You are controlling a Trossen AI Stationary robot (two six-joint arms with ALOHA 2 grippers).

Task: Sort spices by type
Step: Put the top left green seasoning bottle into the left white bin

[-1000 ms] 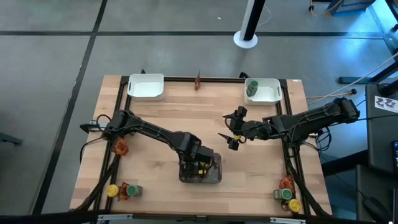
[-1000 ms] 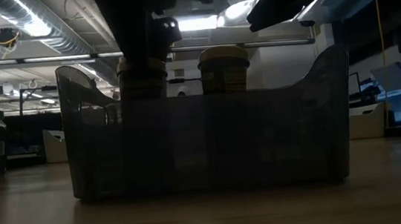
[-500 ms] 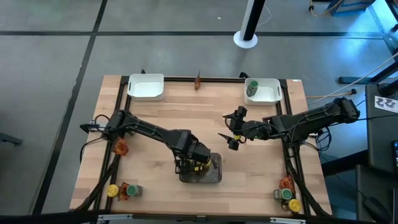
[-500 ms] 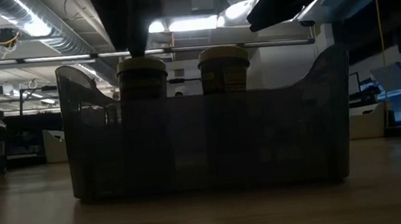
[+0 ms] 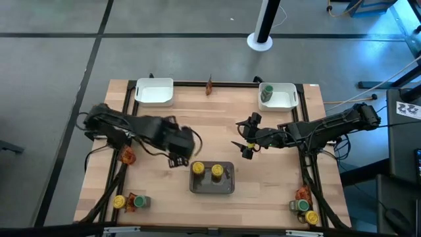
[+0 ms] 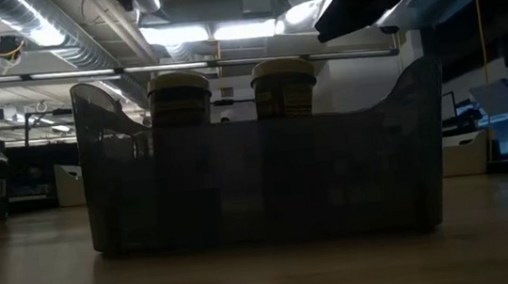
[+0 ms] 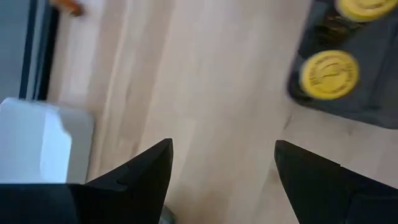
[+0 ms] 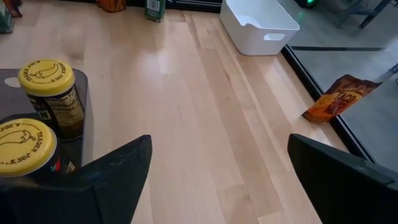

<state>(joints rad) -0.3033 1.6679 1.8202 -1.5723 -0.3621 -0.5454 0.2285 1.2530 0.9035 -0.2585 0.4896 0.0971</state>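
Two yellow-lidded jars [image 5: 206, 170] are seen standing upright, side by side, in the grey tray [image 5: 212, 187] at the near middle of the table. The left gripper [image 5: 176, 155] is held spread and empty just beyond the tray's left corner, with loose spices [image 5: 130, 201] probably nearest to it at the near-left corner, toward the table's front edge. Farther off, the right gripper [image 5: 245, 139] hangs wide and empty mid-table, short of the white tray [image 5: 287, 98] holding a green-lidded jar [image 5: 266, 93].
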